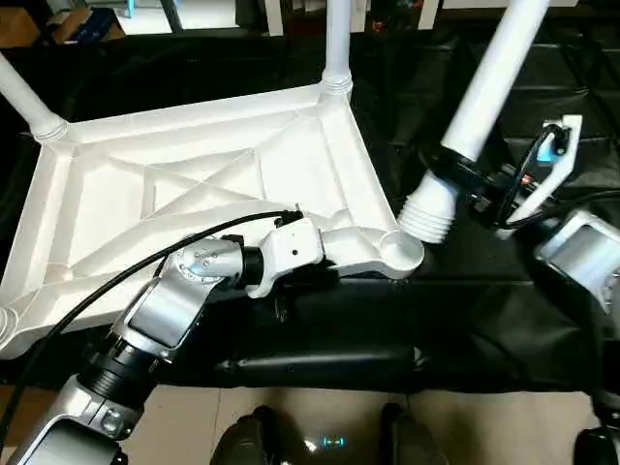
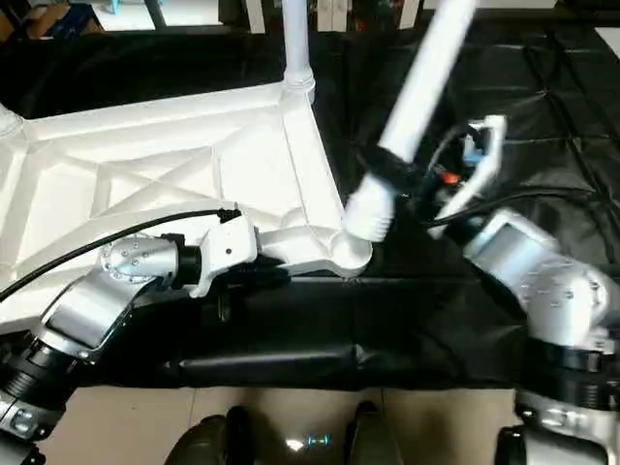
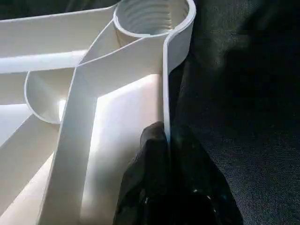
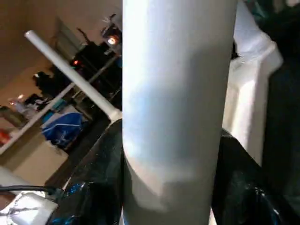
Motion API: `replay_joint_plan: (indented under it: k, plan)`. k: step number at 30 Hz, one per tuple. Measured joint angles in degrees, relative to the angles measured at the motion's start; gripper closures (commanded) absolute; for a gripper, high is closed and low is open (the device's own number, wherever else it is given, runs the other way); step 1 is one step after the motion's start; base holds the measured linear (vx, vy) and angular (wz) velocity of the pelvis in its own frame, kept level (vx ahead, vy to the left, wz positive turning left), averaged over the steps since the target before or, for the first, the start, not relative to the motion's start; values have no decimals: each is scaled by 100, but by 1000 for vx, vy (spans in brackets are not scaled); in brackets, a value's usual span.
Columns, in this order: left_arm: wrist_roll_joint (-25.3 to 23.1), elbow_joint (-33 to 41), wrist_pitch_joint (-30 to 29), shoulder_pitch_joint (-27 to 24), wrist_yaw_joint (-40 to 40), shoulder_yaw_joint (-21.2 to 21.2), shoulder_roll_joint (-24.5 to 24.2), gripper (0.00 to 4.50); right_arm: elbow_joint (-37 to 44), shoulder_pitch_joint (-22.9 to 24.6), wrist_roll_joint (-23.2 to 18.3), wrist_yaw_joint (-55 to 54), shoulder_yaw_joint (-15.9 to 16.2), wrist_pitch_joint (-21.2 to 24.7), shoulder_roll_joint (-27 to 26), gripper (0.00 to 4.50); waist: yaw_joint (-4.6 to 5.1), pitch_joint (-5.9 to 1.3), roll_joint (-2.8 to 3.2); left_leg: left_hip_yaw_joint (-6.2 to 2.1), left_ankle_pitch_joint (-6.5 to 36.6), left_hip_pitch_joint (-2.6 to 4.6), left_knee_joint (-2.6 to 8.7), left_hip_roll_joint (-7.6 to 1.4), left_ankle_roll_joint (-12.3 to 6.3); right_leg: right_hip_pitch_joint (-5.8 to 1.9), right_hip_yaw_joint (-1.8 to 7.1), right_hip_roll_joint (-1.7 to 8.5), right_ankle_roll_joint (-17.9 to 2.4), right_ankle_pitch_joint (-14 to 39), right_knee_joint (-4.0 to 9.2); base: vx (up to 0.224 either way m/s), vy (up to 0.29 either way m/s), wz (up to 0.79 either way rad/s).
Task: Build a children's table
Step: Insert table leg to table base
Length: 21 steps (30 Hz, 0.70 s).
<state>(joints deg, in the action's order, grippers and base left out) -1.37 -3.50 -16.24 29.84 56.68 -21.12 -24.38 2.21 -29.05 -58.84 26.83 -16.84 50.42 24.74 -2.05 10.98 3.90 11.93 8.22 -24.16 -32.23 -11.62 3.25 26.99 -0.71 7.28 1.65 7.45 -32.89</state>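
The children's table top [image 1: 116,194] lies upside down on a black mat, its X-ribs facing up. Legs stand in its far-left [image 1: 24,102] and far-right [image 1: 337,44] corner sockets. My left gripper [image 3: 165,136] is shut on the thin rim wall near the near-right corner, just short of the empty threaded socket [image 1: 402,254]. My right gripper [image 1: 467,179] is shut on a third leg [image 1: 496,73], which leans up and to the right. That leg's ribbed threaded end [image 1: 426,215] hangs just right of the empty socket, tilted and outside it.
The black mat [image 1: 465,310] covers the work area and ends at a tiled floor [image 1: 291,417] near my feet. A black cable [image 1: 145,262] runs over my left forearm. Shelving and clutter [image 4: 61,117] stand beyond the mat.
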Motion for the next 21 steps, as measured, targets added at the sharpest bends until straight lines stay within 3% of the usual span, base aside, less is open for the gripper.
replay_joint_plan:
  k: [6,10,15,21]
  plan:
    - [0,36,-24,-24,0,-1,-4,450,6,0,482,436,375,-470,22,264,5,0,0,2,0,0,3,-1,1,0,0,0,0,0,1,0,0,0]
    - [0,52,-33,-28,-1,-3,-6,450,3,41,1080,646,740,-865,135,264,5,0,0,2,1,0,3,-1,1,0,0,0,0,0,1,0,0,0]
    - [-7,66,-36,-40,-8,-10,-8,450,-10,273,1995,1126,1477,-1807,236,264,7,0,0,3,1,0,3,-3,2,0,1,0,0,1,1,0,0,0]
    - [-18,101,-61,-55,-31,-10,-9,450,-22,296,2371,1392,1640,-2224,235,264,12,2,-5,3,1,0,1,-3,1,0,2,0,-1,0,1,0,0,0]
